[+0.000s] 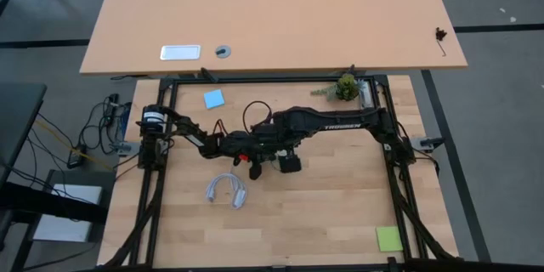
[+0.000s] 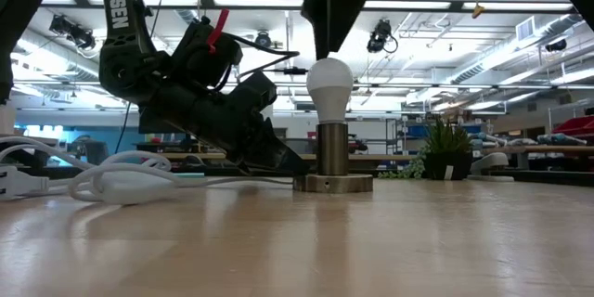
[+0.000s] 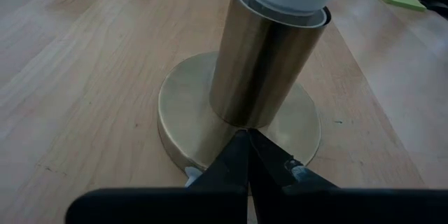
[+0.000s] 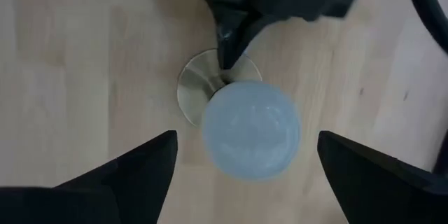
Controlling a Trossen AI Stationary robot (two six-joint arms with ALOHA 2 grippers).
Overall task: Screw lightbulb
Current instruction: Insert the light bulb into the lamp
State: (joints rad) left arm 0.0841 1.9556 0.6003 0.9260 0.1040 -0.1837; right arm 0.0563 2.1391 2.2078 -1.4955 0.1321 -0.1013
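Observation:
The white frosted lightbulb (image 2: 329, 79) stands upright in a brass socket tube (image 2: 331, 148) on a round brass base disc (image 2: 332, 183) at mid table. My right gripper (image 4: 245, 140) is open above the bulb and points down. Its fingers (image 4: 150, 161) stand wide on either side of the bulb (image 4: 250, 129) without touching it. My left gripper (image 3: 246, 136) is shut and slants down from the table's left to the foot of the tube. In the high view both arms (image 1: 280, 132) cover the bulb. My left gripper has its shut fingertips (image 3: 241, 143) on the top of the base disc (image 3: 189, 112), right where the tube (image 3: 266, 63) rises from it. The fingers come slanting down from the table's left. The socket stands upright, with its disc flat on the table.
A coiled white cord with a plug (image 1: 228, 189) lies near the socket toward the table's near left and shows in the low view (image 2: 121, 181). There is a blue note (image 1: 213, 99) at far left, a green note (image 1: 389, 238) at near right and a small plant (image 1: 346, 87) at the far edge.

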